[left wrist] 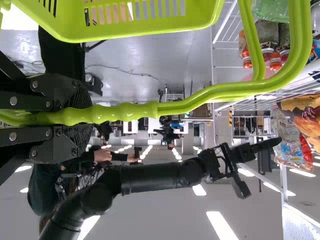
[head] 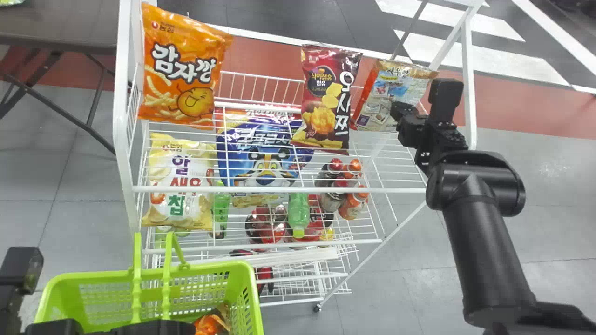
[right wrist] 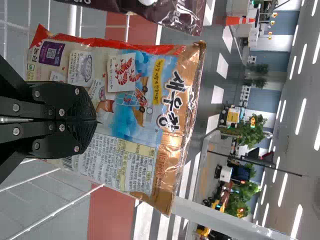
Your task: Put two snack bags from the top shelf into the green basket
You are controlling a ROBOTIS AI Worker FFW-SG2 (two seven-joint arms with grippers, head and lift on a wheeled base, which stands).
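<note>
At the right of the head view, my right gripper is at the face of a tan-and-blue snack bag at the top shelf's right end. In the right wrist view, my right gripper pinches the middle of this bag; whether it touches the shelf I cannot tell. My left gripper shows at the bottom edge by the green basket, which holds an orange package. In the left wrist view, my left gripper is shut on the green handle.
On the white wire rack stand an orange bag, a dark red bag, a blue bag and a pale yellow bag. Bottles lie lower down. A slanting white post rises beside my right arm.
</note>
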